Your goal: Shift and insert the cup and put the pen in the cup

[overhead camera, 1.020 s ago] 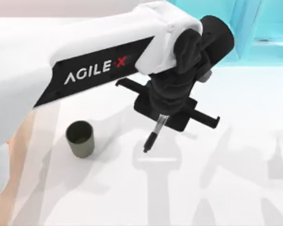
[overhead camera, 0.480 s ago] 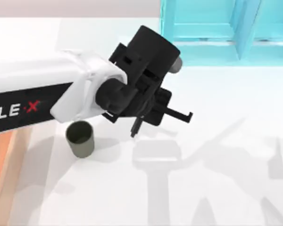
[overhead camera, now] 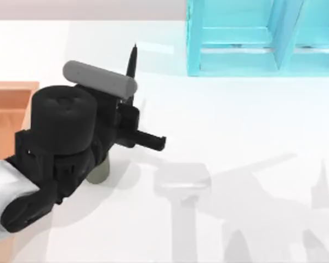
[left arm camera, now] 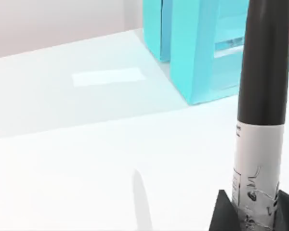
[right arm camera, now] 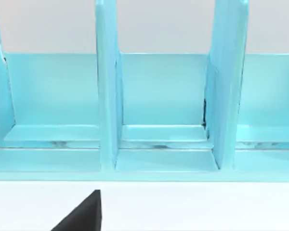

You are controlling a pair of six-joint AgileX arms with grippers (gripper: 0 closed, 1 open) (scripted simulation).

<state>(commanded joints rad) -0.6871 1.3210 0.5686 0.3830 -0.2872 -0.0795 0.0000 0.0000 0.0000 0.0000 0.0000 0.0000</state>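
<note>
**Pen held over the cup, not yet put in**

The left gripper (overhead camera: 126,107) is at the left of the tabletop (overhead camera: 236,164), above the cup (overhead camera: 100,171). Its jaws are closed on the pen (left arm camera: 260,120); in the left wrist view the two dark jaw tips clamp the printed grey part of the barrel, near its lower end. In the top view the pen stands up and away from the arm, and its black tip points toward the far edge of the tabletop.

The cup stands on the tabletop under the arm's wrist, so only its lower wall can be seen. I cannot tell how the pen's lower end sits relative to the opening.

The right gripper (right arm camera: 82,214) is parked in front of the blue rack (right arm camera: 164,125); I cannot tell the state of its jaws.

I judge the pen to be light, stiff and smooth, so it may turn or slip between the jaws. A hold on the middle barrel, as here, seems good. The cup looks light and has no handle, so a bump from the pen could tip it.
</note>
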